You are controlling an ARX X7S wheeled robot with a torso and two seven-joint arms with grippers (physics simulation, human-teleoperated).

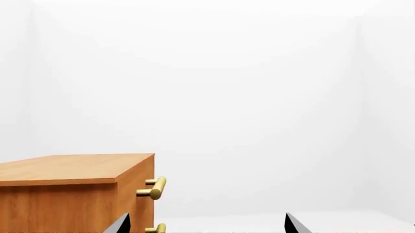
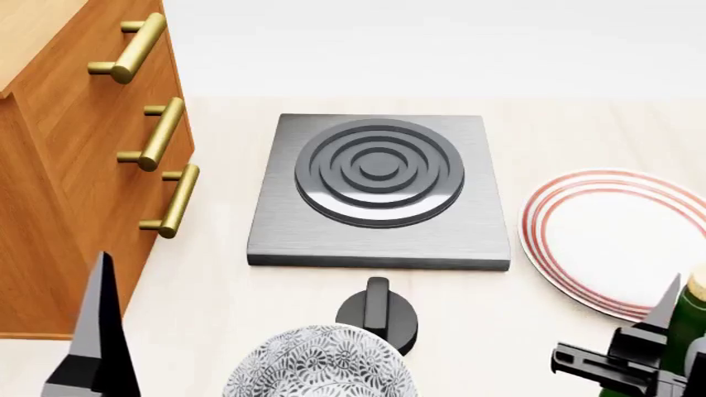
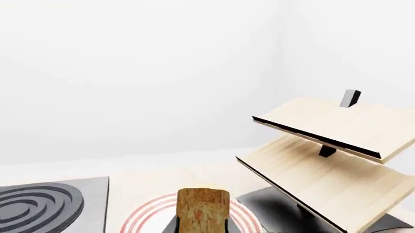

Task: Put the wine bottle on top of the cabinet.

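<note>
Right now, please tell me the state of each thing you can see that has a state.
Wine bottle: upright, corked, held by the right gripper.
Cabinet: drawers all closed, nothing on the visible part of its top.
Plate: flat on the table, empty.
Stove: nothing on its burner.
Left gripper: open, empty.
Rack: shelves tilted, empty.

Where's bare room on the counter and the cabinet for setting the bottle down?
The cabinet top shows bare in the left wrist view. On the counter, bare strips run behind the hotplate and between it and the cabinet's handles. It is crowded near the robot: knob, patterned bowl, striped plate, and the right hand around the wine bottle.
</note>
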